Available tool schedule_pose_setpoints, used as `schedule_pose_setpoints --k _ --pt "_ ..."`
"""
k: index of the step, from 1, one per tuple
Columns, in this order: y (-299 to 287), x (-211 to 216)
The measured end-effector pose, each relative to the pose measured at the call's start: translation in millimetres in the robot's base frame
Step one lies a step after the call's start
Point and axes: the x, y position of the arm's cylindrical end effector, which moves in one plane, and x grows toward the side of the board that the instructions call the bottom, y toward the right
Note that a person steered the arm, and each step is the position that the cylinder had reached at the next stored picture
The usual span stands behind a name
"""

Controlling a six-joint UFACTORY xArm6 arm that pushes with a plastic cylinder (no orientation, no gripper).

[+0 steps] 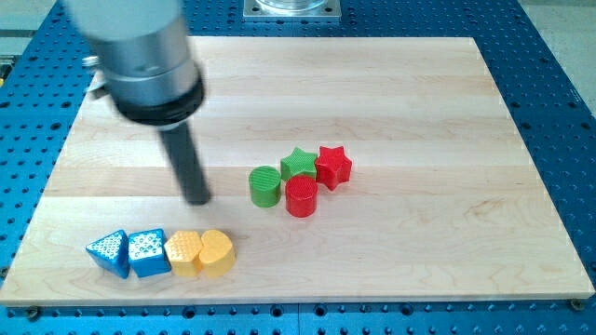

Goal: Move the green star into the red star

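Observation:
The green star [298,163] sits near the middle of the wooden board, touching the red star [333,167] on its right. A green cylinder [265,186] lies just left of the green star and a red cylinder [301,196] just below it, all packed together. My tip [197,198] rests on the board to the left of this cluster, a short gap from the green cylinder. The rod rises up and left from the tip to the arm's grey body.
A row of blocks lies at the view's bottom left: a blue triangle [109,253], a blue cube [147,252], a yellow block [182,253] and a yellow heart [216,252]. The wooden board [419,112] lies on a blue perforated table.

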Motion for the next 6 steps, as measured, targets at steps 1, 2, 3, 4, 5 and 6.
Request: schedule_pose_setpoints --k 1,2,3,4,5,6 --pt "56.2 -16.6" --pt "108.1 -16.6" --pt "122.9 -16.7" --pt "133.0 -26.3" --pt "157.9 -57.2" --pt "188.6 -76.7"
